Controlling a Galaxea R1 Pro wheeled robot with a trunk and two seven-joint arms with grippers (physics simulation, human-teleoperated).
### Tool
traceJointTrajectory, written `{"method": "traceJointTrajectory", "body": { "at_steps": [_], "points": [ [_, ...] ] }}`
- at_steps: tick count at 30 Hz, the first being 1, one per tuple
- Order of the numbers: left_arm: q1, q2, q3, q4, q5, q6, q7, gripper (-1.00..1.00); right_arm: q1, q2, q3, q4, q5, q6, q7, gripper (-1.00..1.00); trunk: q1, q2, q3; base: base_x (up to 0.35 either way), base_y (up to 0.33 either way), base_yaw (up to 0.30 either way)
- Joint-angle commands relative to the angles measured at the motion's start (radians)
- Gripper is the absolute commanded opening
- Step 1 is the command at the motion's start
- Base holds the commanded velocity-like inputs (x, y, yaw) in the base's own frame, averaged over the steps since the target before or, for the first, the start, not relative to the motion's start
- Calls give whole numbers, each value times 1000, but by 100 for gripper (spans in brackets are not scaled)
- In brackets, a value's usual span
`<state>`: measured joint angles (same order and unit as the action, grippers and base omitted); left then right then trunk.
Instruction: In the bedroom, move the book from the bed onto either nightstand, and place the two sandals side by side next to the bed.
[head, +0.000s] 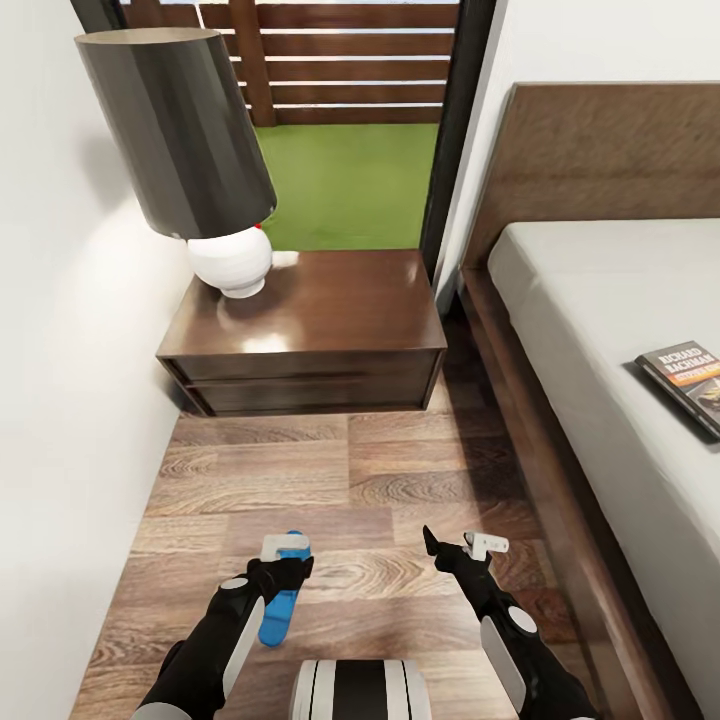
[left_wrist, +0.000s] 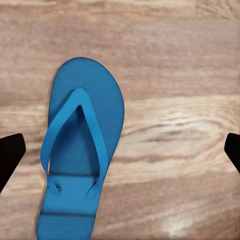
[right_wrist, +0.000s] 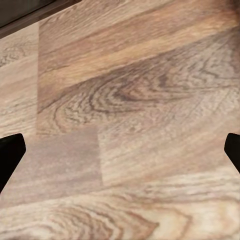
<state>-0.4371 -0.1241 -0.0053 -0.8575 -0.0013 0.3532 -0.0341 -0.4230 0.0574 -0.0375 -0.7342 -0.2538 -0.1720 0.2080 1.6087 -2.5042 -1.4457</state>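
One blue sandal (head: 279, 612) lies flat on the wood floor, partly under my left gripper (head: 288, 568). In the left wrist view the sandal (left_wrist: 82, 150) rests strap-up between the widely spread black fingertips (left_wrist: 10, 155), nearer one of them; the left gripper (left_wrist: 120, 152) is open and holds nothing. My right gripper (head: 455, 545) hovers open over bare floor closer to the bed, and its wrist view gives the same spread of the gripper (right_wrist: 120, 152). The book (head: 690, 385) lies on the pale mattress of the bed (head: 590, 300) at the right edge. The nightstand (head: 320, 310) stands ahead.
A lamp with a dark shade (head: 180, 130) and white base occupies the nightstand's left part; its right part is bare. A white wall runs close on the left. The dark bed frame (head: 540, 470) borders the narrow floor strip on the right. A glass window (head: 350, 150) lies behind.
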Motion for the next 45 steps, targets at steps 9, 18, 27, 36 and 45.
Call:
{"method": "traceJointTrajectory", "body": {
  "at_steps": [9, 18, 27, 36, 45],
  "points": [
    [0, 0, 1, -2, 0, 5, -3, 100, 0, 1, -4, 1, -11, -1, 9, 100, 0, 0, -1, 0, 0, 0],
    [0, 0, 1, -2, 0, 5, -3, 100, 0, 1, -4, 1, -12, -1, 9, 100, 0, 0, -1, 0, 0, 0],
    [0, 0, 1, -2, 1, 4, -4, 100, 0, 1, -4, 1, -12, -1, 9, 100, 0, 0, -1, 0, 0, 0],
    [0, 0, 3, -3, 4, 4, -4, 100, 0, 1, -4, 1, -12, 0, 9, 100, 0, 0, -1, 0, 0, 0],
    [0, 0, 3, -3, 4, 4, -4, 100, 0, 1, -4, 1, -12, -1, 9, 100, 0, 0, -1, 0, 0, 0]
  ]
}}
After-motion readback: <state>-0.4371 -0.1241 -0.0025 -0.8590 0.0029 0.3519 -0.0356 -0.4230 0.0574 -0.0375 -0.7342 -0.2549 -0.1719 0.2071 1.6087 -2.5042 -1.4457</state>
